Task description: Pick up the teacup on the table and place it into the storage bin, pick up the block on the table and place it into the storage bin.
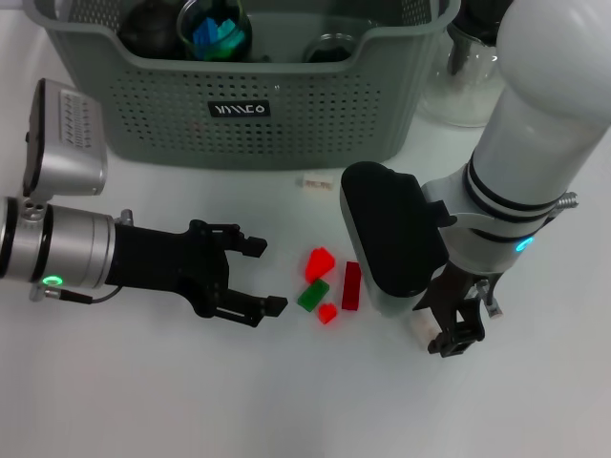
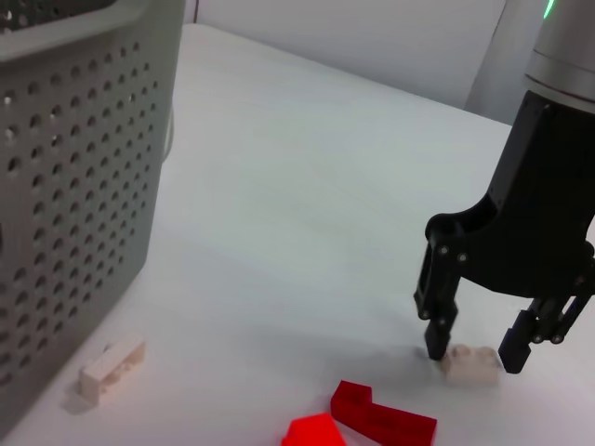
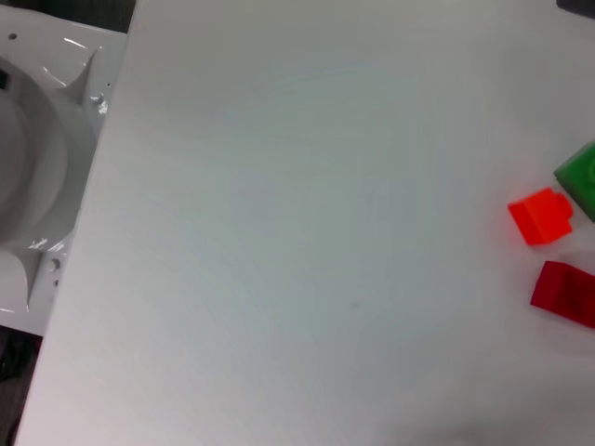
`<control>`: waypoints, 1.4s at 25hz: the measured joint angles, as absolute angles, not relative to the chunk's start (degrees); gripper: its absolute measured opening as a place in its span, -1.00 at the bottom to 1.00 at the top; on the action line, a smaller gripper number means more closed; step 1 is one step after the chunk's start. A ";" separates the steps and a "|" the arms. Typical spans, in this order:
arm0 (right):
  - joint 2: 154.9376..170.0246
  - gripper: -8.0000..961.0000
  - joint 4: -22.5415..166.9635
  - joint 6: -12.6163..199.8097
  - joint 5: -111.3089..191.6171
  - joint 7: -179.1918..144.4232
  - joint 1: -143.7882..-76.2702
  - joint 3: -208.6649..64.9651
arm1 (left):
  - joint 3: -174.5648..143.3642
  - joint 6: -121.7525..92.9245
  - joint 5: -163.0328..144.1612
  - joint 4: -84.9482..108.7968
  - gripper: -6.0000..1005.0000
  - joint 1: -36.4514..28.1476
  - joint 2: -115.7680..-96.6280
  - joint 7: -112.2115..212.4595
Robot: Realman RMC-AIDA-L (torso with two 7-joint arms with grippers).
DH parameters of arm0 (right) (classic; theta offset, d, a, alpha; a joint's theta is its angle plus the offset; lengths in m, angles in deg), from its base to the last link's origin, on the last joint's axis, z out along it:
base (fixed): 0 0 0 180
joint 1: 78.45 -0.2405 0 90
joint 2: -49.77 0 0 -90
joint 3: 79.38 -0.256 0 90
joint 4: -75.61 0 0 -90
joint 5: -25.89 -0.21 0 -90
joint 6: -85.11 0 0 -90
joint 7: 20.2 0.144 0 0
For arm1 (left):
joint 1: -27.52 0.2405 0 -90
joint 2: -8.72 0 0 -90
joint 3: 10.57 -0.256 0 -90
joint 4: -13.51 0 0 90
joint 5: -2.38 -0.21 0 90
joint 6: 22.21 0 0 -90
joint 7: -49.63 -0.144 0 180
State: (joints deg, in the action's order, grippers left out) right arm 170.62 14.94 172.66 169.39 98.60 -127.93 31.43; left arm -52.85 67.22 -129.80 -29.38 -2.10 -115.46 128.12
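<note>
Reaching in from the table's left edge, the left gripper (image 1: 253, 277) is held low and slanting down over the white table (image 1: 143, 401), its black fingers (image 1: 250, 307) spread apart around nothing, pointing toward a small cluster of blocks. Behind it, along the far edge, the storage bin (image 1: 162, 105) is standing with its black label facing forward; its top is cut off by the head view, so its contents are only partly showing: a dark round thing, a glass holding blue pieces (image 1: 216, 34), and another round rim, none clear enough to name as the teacup. Just in front of the bin, a pale block (image 1: 311, 181) is lying on the table; the left wrist view is showing it (image 2: 112, 364) close to the bin's perforated wall. Nearer the middle, the bright red block (image 1: 319, 262), the green block (image 1: 312, 296), a small red block (image 1: 327, 313) and the dark red block (image 1: 351, 285) are sitting close together. To their right, the right gripper (image 1: 456, 336) is pointing straight down from a bent white arm, its wrist housing hiding much of the table beneath. In the left wrist view its fingertips (image 2: 435, 346) are touching the table on either side of a cream block (image 2: 470, 363), closing against it. A clear glass vessel (image 1: 468, 81) is standing at the far right, partly hidden by the arm.
</note>
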 joint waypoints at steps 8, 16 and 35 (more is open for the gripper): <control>170.62 0.12 15.02 172.76 169.48 99.19 -128.03 31.45 | -52.84 66.38 -129.82 -29.38 0.77 -2.03 -115.47 128.12; 170.06 -0.12 11.09 176.04 169.61 99.67 -127.52 24.92 | -52.84 66.74 -129.82 -29.42 0.77 -1.93 -115.47 128.12; 169.91 -0.18 1.45 189.52 164.11 97.56 -128.86 -7.83 | -52.91 67.17 -130.43 -29.84 0.77 -1.97 -115.29 127.82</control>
State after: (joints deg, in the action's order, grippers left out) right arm 169.91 1.45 189.52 164.11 97.56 -128.86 -7.83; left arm -52.91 67.17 -130.43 -29.84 -1.97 -115.29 127.82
